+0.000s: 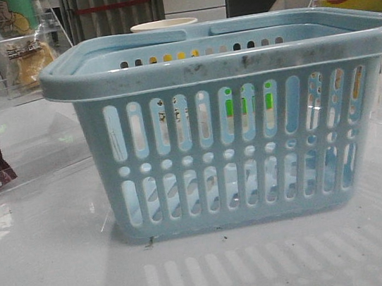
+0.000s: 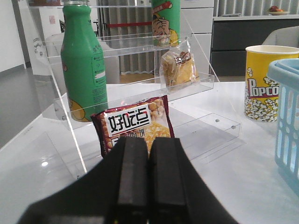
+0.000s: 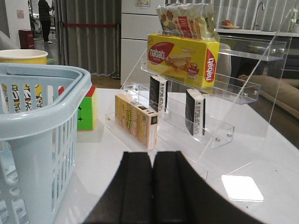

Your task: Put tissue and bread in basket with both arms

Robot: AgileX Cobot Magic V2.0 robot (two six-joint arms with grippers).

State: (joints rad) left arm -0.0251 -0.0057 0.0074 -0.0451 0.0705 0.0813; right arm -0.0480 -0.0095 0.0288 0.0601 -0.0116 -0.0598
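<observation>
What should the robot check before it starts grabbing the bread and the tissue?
1. Left gripper free: ok, fingers shut together, holding nothing.
2. Right gripper free: ok, shut, empty.
3. Bread in sight: ok, on the clear shelf ahead of the left gripper, behind the maroon snack packet.
4. Tissue in sight: ok, dark packs stand upright on the right-hand clear rack.
5. Basket ready: ok, upright between both arms; floor looks bare through the slots.
6. Grippers open for grasping: not ok, both need opening.
</observation>
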